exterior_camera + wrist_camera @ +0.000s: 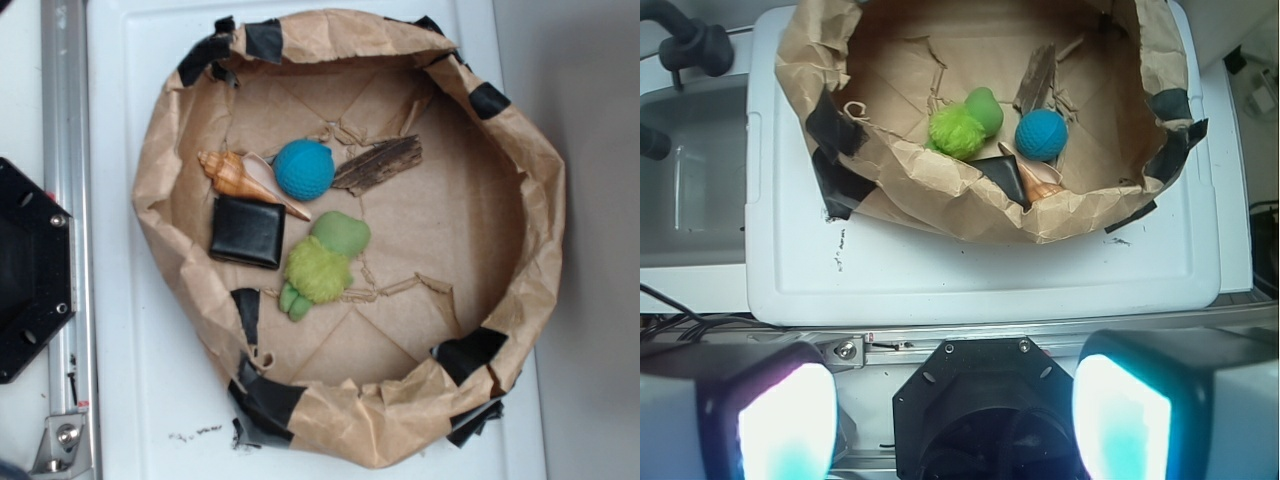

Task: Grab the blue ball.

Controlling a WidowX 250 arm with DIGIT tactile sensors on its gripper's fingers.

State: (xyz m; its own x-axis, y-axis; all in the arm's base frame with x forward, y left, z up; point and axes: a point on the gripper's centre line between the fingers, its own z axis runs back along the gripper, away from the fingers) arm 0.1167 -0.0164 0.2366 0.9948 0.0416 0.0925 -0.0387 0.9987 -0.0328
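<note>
A blue ball (304,169) sits upper center in a paper basin (540,200), touching a seashell (235,177); the gripper (955,415), lower frame, stands spread, empty.

The blue ball (304,169) is teal-blue. Beside it lie a tan-and-cream shell (243,178), a black wallet (247,232), a lime-green plush toy (322,263) and dark brown bark (378,163), inside a brown paper nest (530,200) patched with black tape, on a white surface (125,100).
</note>
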